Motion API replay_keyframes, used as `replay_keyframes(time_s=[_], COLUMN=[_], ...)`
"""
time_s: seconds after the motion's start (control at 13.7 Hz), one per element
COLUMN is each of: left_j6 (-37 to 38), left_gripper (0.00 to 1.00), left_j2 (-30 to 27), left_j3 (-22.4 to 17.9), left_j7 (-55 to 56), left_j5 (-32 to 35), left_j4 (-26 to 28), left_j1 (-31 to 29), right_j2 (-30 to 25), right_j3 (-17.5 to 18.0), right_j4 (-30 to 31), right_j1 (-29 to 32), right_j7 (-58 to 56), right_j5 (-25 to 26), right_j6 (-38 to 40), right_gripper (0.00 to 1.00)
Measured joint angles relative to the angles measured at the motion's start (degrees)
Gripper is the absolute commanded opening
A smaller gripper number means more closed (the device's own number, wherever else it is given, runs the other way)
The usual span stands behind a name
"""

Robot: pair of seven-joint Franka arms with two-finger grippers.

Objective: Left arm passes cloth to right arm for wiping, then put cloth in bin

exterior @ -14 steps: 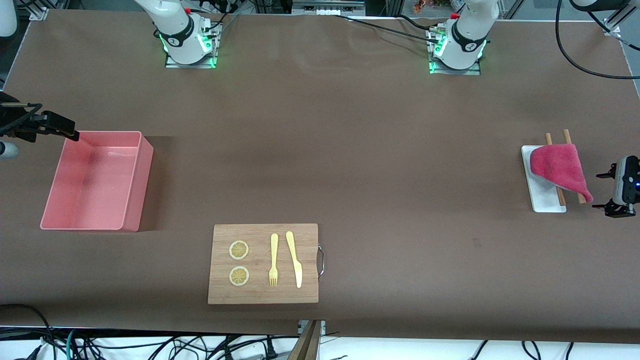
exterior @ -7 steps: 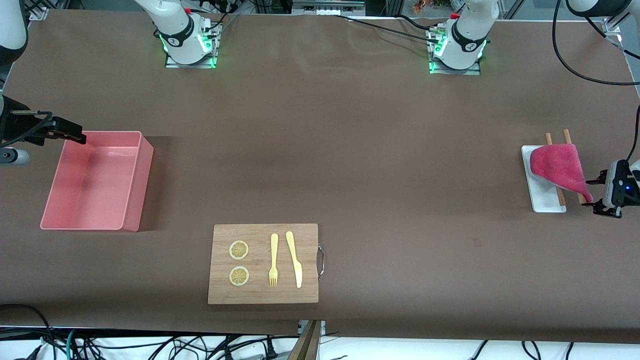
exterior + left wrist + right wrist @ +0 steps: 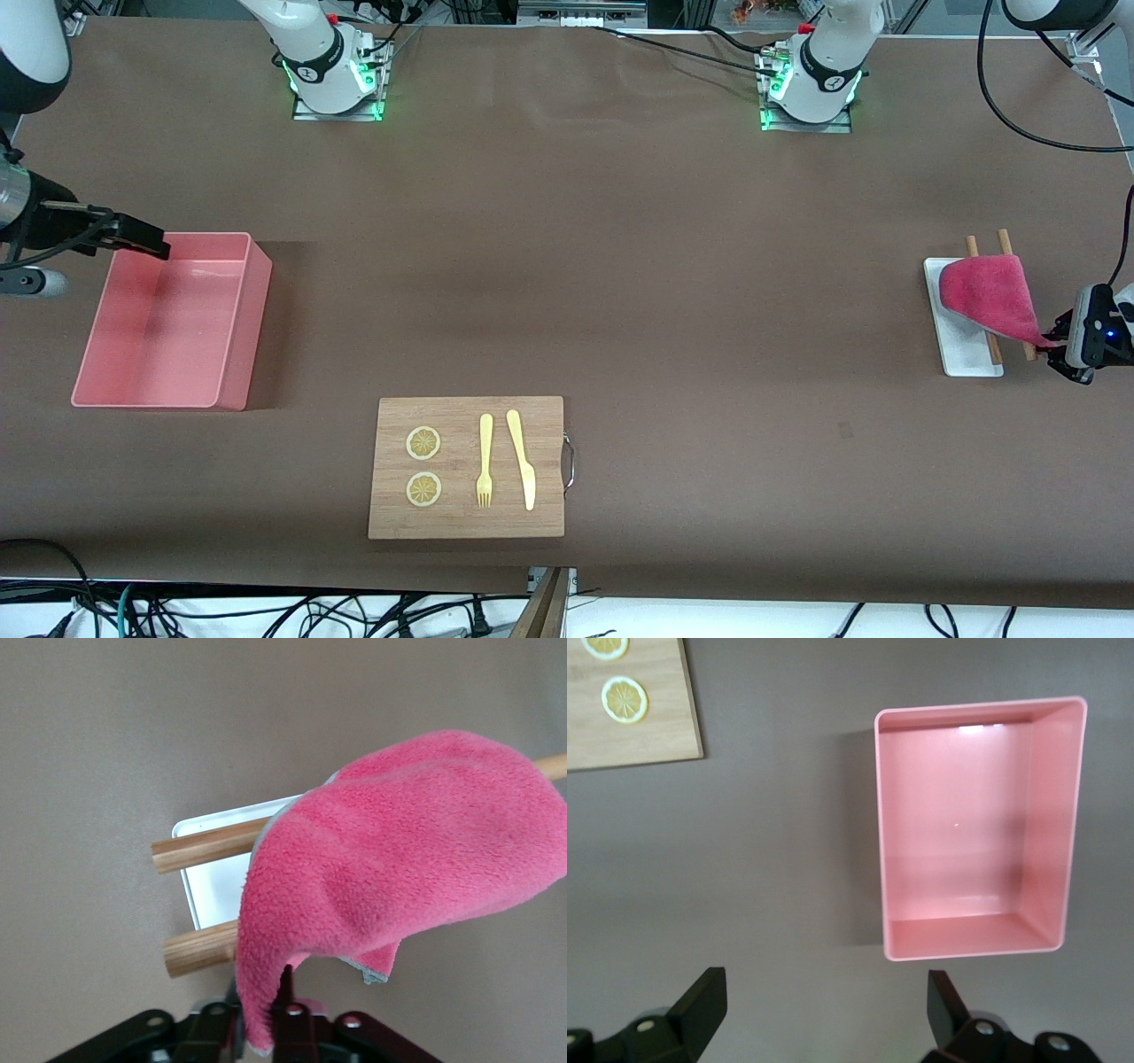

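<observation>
The magenta-red cloth (image 3: 988,297) hangs over two wooden rods (image 3: 973,244) on a white tray (image 3: 961,353) at the left arm's end of the table. My left gripper (image 3: 1056,347) is low at the cloth's hanging corner. In the left wrist view the cloth (image 3: 399,859) droops between the fingers of the left gripper (image 3: 263,1020), which are closed on that corner. The salmon-pink bin (image 3: 250,328) stands empty at the right arm's end. My right gripper (image 3: 146,239) is open and empty above the bin's corner; the right wrist view shows the gripper (image 3: 824,1010) and the bin (image 3: 879,833).
A wooden board (image 3: 465,525) with a metal handle lies nearer to the front camera, midway along the table. It carries two lemon slices (image 3: 423,443), a yellow fork (image 3: 485,461) and a yellow knife (image 3: 523,461). Brown table surface lies between the bin and the tray.
My left gripper has moved in to the cloth's hanging corner and now grips it. My right gripper has shifted toward the bin's corner.
</observation>
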State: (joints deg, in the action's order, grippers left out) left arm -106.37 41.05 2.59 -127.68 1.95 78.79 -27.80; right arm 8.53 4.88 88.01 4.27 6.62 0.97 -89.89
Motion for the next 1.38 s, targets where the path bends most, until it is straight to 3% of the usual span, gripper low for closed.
replay_keyframes(time_s=[0.29, 0.51, 0.95, 1.24, 1.38], left_j6=[1.7, 8.2, 24.0, 30.4, 31.3], left_gripper=[0.02, 0.02, 0.03, 0.04, 0.05], left_j2=[-1.0, -4.5, -14.7, -15.7, -15.7], left_j3=[0.1, 0.1, 0.4, 0.6, 0.7], left_j7=[0.3, 7.1, 35.8, 62.4, 77.7], left_j5=[0.0, 0.3, 2.8, 2.2, -1.8], left_j4=[-1.3, -2.1, -2.5, -4.4, -5.4], left_j1=[1.1, 3.8, 11.8, 23.0, 28.7], right_j2=[0.0, 0.3, 3.5, 6.5, 7.6], right_j3=[4.0, 4.2, 5.4, 10.6, 12.6], right_j4=[0.0, 0.1, 0.3, 0.4, 0.4], right_j1=[-0.1, -0.1, -0.1, -0.3, -0.4], right_j7=[12.8, 18.9, 31.2, 42.4, 45.8], right_j5=[-2.1, -5.8, -16.3, -16.8, -16.9], right_j6=[0.0, 0.0, -2.8, -7.6, -9.9], right_gripper=[1.00, 1.00, 1.00, 1.00, 1.00])
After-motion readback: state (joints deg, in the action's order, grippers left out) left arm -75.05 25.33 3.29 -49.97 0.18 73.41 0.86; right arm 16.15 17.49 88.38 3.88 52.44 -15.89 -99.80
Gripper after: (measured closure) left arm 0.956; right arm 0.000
